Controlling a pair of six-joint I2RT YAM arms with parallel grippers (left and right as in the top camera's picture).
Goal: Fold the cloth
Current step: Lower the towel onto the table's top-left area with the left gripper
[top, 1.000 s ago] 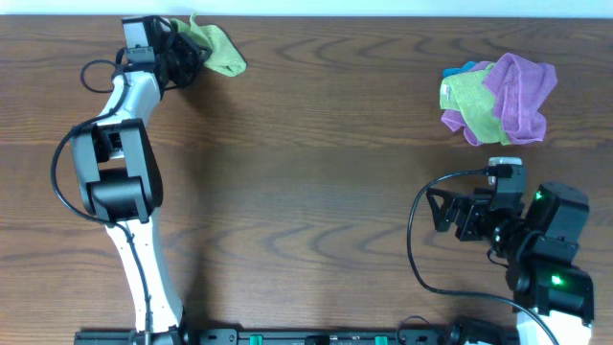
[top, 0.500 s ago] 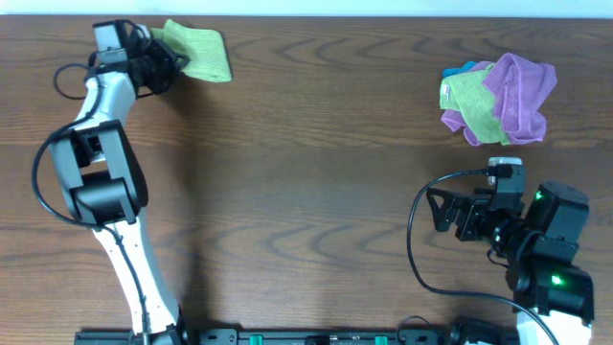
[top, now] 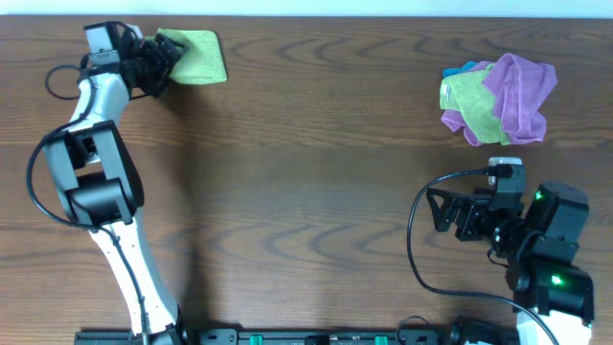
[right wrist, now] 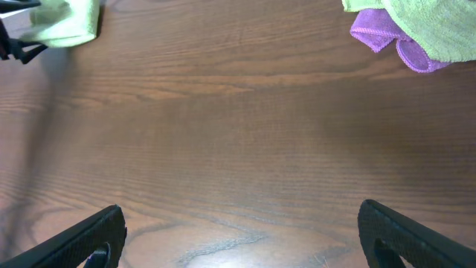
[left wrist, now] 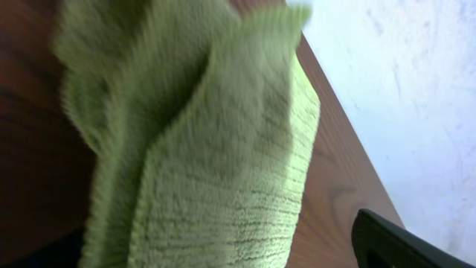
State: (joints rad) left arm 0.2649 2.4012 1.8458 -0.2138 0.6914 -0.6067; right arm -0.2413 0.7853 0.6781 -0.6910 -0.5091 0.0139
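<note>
Broadly, the dark wood-grain surface (top: 316,172) fills the overhead view, with a white wall (left wrist: 401,89) running along its far edge. The left arm (top: 96,182) stretches from the near edge all the way to the far left corner. The right arm (top: 541,254) sits folded at the near right, low over the surface.

At the far right lies a bunched heap: a purple cloth (top: 522,96) piled against a duller olive-green cloth (top: 465,101), with a sliver of blue fabric (top: 469,67) showing at the top. The right wrist camera catches only the lower fringe of this heap.

The cloth (top: 196,56), bright lime green, is at the far left corner, close to the surface's far edge and well apart from the heap. It appears as a compact, roughly rectangular bundle from above. In the left wrist view it fills most of the picture (its ribbed pile and a soft fold are plain to see) and drapes in loose layers.

The left tool (top: 158,57) is opening at the cloth's left edge, and one dark finger (left wrist: 401,242) shows beside the fabric. The right tool (right wrist: 242,238) is released, its fingers spread wide, with bare wood between them and nothing in its grasp.
</note>
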